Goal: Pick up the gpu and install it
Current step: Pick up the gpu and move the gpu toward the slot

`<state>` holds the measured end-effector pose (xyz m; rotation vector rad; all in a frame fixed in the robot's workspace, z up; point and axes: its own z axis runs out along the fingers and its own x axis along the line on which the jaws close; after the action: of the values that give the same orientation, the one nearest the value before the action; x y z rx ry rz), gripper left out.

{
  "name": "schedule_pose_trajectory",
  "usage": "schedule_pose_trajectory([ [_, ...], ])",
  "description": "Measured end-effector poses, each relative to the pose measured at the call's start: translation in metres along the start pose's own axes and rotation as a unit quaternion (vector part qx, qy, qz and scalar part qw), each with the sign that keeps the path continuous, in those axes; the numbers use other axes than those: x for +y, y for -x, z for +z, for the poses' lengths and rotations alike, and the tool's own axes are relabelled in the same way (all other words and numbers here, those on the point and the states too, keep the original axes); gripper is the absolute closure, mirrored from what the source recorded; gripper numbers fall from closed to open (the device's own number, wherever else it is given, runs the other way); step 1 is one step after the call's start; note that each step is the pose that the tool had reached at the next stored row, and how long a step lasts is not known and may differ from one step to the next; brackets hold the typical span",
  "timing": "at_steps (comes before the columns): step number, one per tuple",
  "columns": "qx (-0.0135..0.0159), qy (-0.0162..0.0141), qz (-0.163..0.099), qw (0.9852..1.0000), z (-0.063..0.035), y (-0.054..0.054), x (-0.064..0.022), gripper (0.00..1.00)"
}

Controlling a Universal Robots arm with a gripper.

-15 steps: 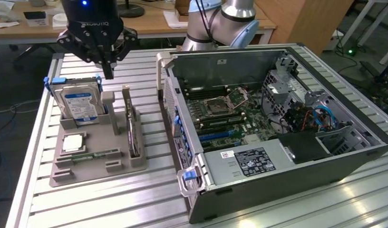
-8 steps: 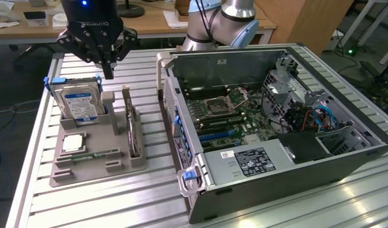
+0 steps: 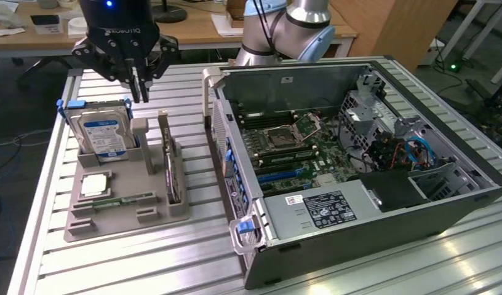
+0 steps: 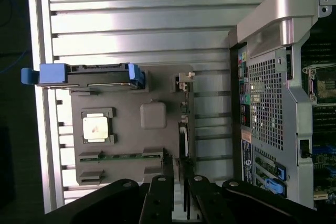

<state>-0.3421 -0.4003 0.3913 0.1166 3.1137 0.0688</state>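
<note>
In the exterior view the gripper [image 3: 141, 95] hangs above the grey tray [image 3: 111, 228] at its 12 o'clock end, beside the hard drive [image 3: 103, 135]. Its jaws look all but closed, gripping nothing. The gpu [image 3: 170, 177] stands on edge along the tray's 3 o'clock side, facing the open computer case [image 3: 382, 222].
</note>
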Motion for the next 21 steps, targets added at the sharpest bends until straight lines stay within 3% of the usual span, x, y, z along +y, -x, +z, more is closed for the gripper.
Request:
schedule_pose_trajectory([
  [1,0.0,0.0,0.0,1.0,0.0,0.0,0.0,0.77],
  [2,0.0,0.0,0.0,1.0,0.0,0.0,0.0,0.77],
  [5,0.0,0.0,0.0,1.0,0.0,0.0,0.0,0.59],
  [8,0.0,0.0,0.0,1.0,0.0,0.0,0.0,0.53],
  [10,-0.0001,0.0001,0.0,1.0,0.0001,0.0,0.0002,0.42],
  [12,0.0005,0.0001,-0.002,1.0,0.0018,0.0,0.0003,0.42],
  [13,0.0012,0.0002,-0.005,1.0,0.0035,0.0,0.0003,0.35],
  [21,0.0039,0.0006,-0.05,0.9988,0.0175,0.002,-0.0001,0.35],
])
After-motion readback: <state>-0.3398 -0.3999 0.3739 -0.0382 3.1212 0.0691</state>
